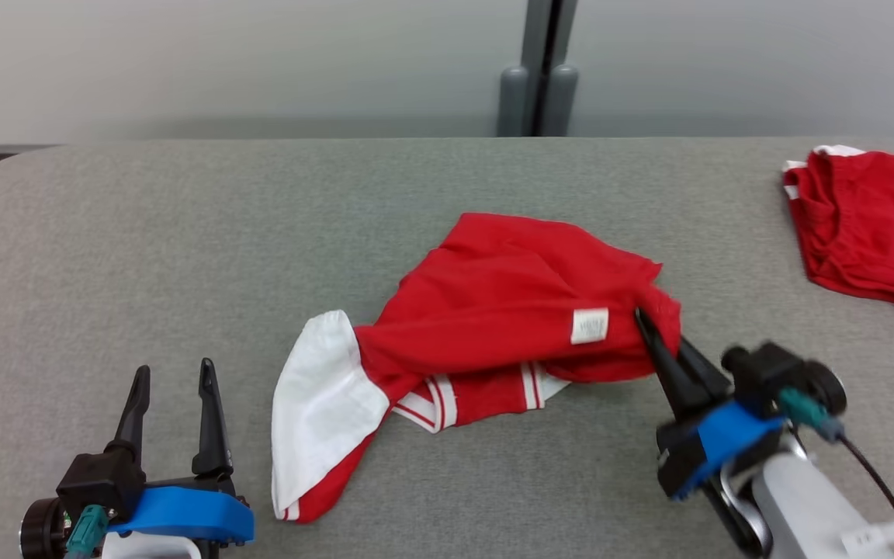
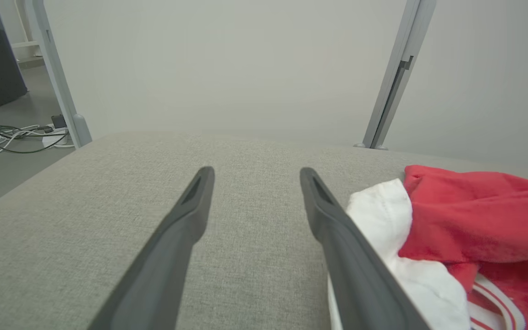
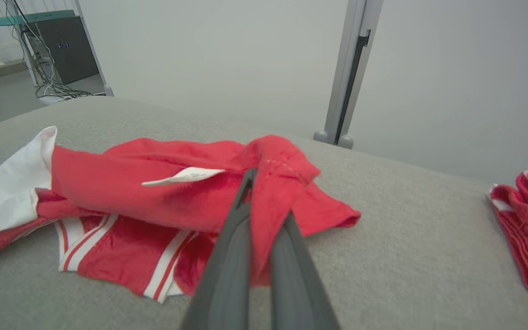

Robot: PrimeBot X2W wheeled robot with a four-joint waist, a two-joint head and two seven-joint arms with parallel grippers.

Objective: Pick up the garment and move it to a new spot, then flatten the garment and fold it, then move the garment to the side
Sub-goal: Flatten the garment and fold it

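The red garment (image 1: 493, 295) is pinched between the right fingers (image 1: 668, 371); the left fingers (image 1: 210, 419) are spread wide, nothing touched.

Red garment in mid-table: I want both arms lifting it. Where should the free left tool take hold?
Probably grip the white panel at the garment's left end, coming from the robot's left: it lies spread and nearest the open left tool, opposite the right tool's pinch on the right edge.
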